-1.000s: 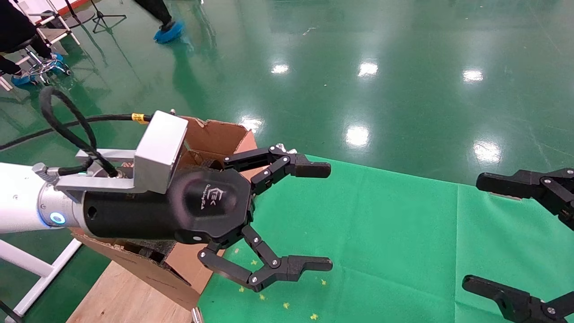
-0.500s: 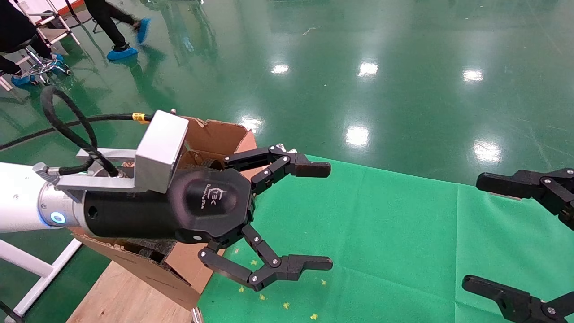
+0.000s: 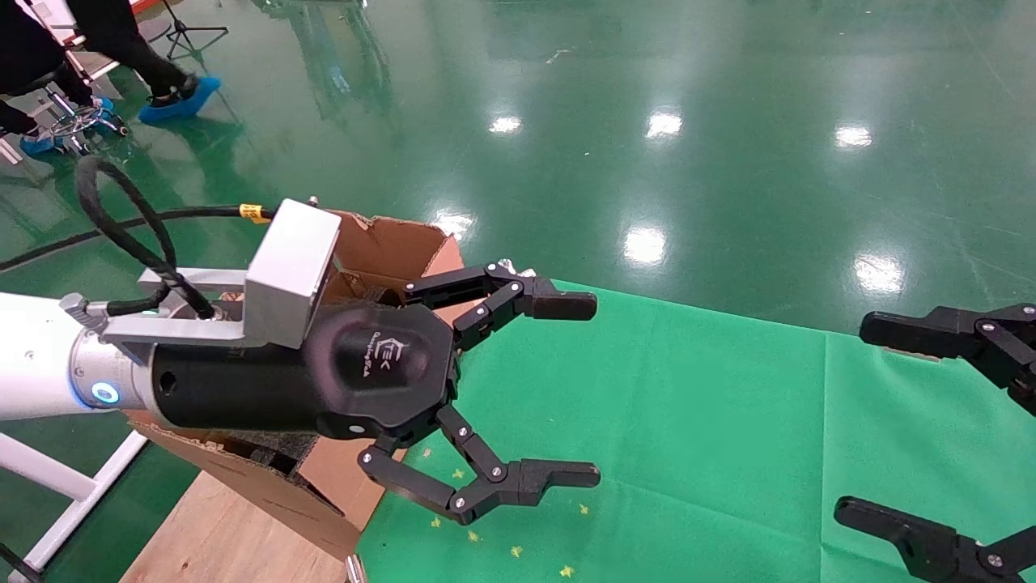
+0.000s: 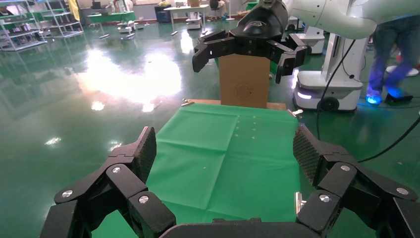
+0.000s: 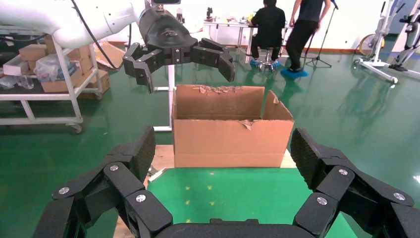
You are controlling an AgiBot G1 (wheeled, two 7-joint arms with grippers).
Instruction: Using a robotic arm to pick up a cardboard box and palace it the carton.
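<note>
My left gripper (image 3: 597, 390) is on the white arm with the blue light ring. It is open and empty, held above the green cloth (image 3: 688, 421) just beside the carton (image 3: 388, 243). The carton is large, brown and ragged-flapped, and also shows in the right wrist view (image 5: 228, 134). My right gripper (image 3: 850, 419) is open and empty at the cloth's right end. In the left wrist view a brown cardboard box (image 4: 244, 94) with a round mark stands upright beyond the cloth's far end, behind the right gripper (image 4: 237, 68). It is out of the head view.
The carton stands on a wooden board (image 3: 218, 534) at the cloth's left end. Small yellow marks (image 3: 518, 551) dot the cloth near it. Shiny green floor (image 3: 647, 121) surrounds the table. People (image 5: 270, 25) and a shelf cart (image 5: 49, 74) are in the background.
Neither arm has moved. A person in the background has walked to the left.
</note>
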